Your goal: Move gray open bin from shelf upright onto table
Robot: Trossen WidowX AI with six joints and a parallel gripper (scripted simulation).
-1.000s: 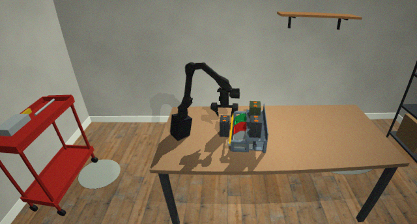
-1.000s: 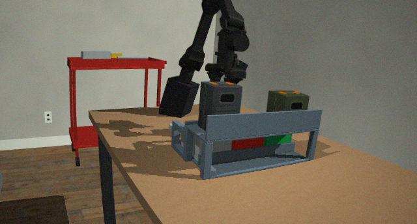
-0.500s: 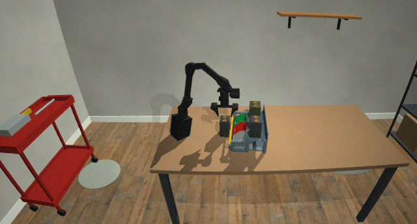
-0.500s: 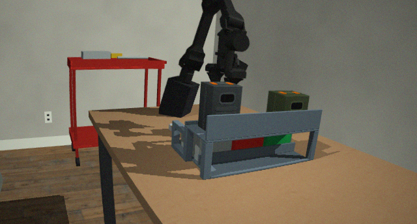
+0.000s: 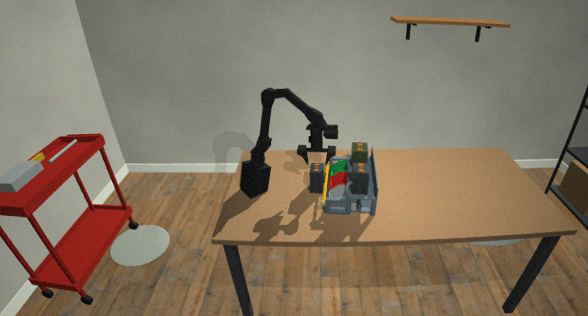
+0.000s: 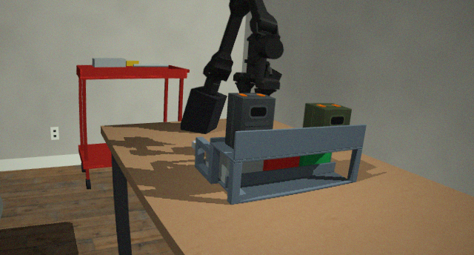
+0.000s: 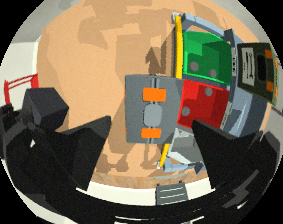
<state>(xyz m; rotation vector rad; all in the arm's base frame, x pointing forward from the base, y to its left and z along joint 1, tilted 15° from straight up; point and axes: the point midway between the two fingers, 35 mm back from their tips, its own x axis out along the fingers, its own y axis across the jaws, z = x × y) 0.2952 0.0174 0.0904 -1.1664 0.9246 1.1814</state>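
A blue-gray shelf unit (image 5: 353,184) stands on the table; it also shows in the exterior view (image 6: 285,161). In it sit a green bin (image 5: 340,166), a red bin (image 5: 338,180) and the gray open bin (image 5: 337,193) in a row; the gray bin's end shows in the exterior view (image 6: 252,167). Its contents are not visible. My gripper (image 5: 317,156) is open and empty. It hovers just above a dark gray box with orange marks (image 5: 317,177) beside the shelf, seen under the fingers in the wrist view (image 7: 150,108).
An olive box (image 5: 359,152) and another dark gray box (image 5: 360,178) sit on the shelf unit's far side. A red cart (image 5: 60,206) stands at the left, a wall shelf (image 5: 450,22) hangs high at the right, and a black rack (image 5: 574,169) is at the right edge.
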